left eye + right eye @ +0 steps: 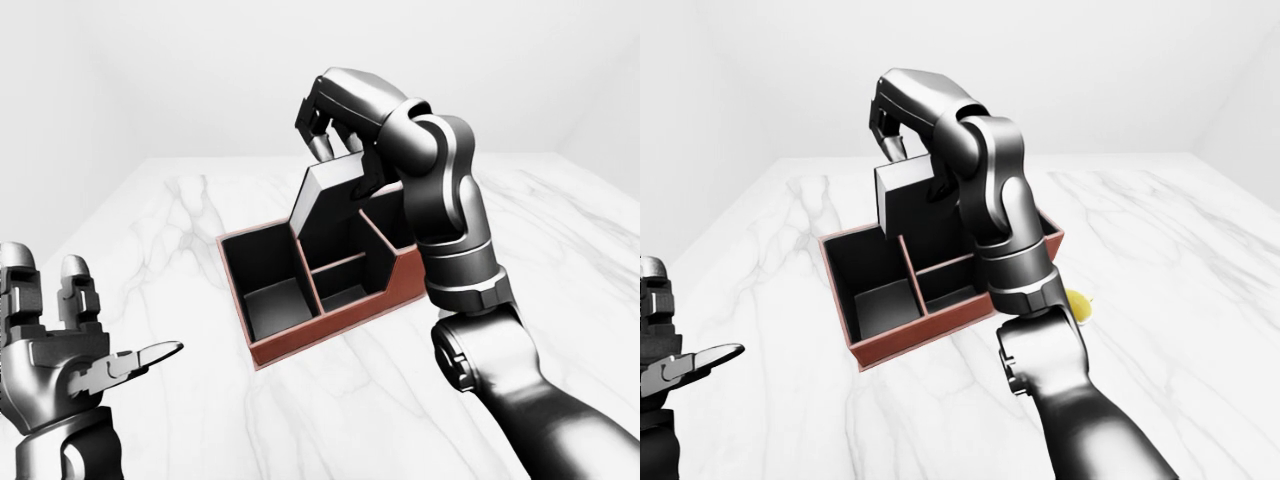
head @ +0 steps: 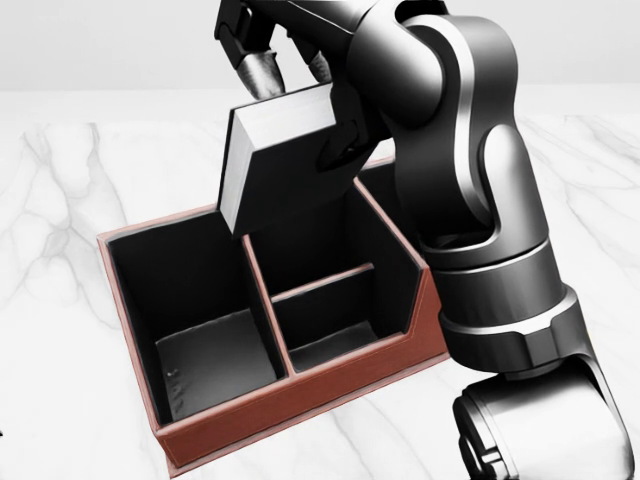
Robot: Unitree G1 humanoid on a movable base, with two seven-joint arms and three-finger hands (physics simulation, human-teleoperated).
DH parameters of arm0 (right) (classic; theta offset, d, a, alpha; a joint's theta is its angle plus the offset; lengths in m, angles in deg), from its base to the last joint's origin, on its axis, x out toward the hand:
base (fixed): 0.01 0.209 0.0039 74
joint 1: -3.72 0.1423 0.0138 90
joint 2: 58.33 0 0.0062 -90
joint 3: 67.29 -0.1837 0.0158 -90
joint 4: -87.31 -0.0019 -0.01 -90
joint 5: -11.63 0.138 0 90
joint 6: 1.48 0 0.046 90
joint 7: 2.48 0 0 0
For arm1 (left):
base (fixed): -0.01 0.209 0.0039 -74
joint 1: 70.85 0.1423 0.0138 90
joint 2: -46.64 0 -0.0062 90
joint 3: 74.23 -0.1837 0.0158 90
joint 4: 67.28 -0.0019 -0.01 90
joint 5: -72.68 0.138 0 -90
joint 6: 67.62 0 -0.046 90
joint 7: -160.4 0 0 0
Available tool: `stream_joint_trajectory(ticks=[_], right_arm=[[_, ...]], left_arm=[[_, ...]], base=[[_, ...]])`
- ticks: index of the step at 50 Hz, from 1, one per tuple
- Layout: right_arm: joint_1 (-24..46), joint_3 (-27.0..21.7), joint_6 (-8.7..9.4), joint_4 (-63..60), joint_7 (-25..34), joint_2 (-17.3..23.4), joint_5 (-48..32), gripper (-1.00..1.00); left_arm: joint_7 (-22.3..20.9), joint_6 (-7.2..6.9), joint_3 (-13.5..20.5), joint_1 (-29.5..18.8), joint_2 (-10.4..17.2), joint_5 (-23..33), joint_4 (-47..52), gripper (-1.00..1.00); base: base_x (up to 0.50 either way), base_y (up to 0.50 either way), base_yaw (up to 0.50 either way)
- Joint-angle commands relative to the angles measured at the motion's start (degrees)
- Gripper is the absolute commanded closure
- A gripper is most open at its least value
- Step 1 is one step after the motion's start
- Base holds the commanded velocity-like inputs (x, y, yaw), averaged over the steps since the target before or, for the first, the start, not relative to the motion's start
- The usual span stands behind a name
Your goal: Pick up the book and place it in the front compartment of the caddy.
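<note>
mid-carry: right hand [image 2: 275, 55] fingers clamp book [image 2: 275, 160], tilted above caddy [image 2: 300, 395] at frame centre; nxt lower into back compartment. left hand [image 1: 60, 350] spread wide, empty.

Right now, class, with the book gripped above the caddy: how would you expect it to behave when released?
The book looks stiff: its faces stay flat in the right hand. It hangs tilted over the caddy, so it would probably drop corner-first and tip against a divider. Its smooth cover may slip between the fingers.

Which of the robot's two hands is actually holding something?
The right hand: its fingers grip the book above the caddy. The left hand hangs open, empty.
</note>
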State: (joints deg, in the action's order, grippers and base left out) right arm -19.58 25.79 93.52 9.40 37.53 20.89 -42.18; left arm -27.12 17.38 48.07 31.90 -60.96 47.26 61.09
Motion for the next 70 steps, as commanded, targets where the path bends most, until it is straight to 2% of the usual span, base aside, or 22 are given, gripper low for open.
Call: stream_joint_trajectory(ticks=[1,8,24,54,70], right_arm=[[2.8,-1.0,0.0,3.0,0.0,1.3,1.8,1.0],[0.7,-0.6,0.0,2.2,0.0,1.1,2.1,1.0],[0.5,-0.8,0.0,1.8,0.0,1.9,1.9,1.0],[-3.9,-0.4,0.0,9.1,0.0,1.0,1.5,1.0],[-0.3,-1.2,0.0,18.4,0.0,1.6,3.0,1.0]], left_arm=[[-0.3,0.0,-0.6,0.4,-0.4,0.3,-0.4,-1.0],[-0.3,0.0,-0.2,0.7,-0.4,0.1,0.3,-1.0],[-0.1,0.0,-0.7,0.6,-0.7,0.6,0.6,-1.0],[-0.5,0.0,-0.2,0.7,-0.7,0.1,0.3,-1.0],[-0.9,0.0,-0.2,0.9,-0.8,0.3,-0.7,-1.0]], base=[[0.0,0.0,0.0],[0.0,0.0,0.0],[0.0,0.0,0.0],[0.0,0.0,0.0],[0.0,0.0,0.0]])
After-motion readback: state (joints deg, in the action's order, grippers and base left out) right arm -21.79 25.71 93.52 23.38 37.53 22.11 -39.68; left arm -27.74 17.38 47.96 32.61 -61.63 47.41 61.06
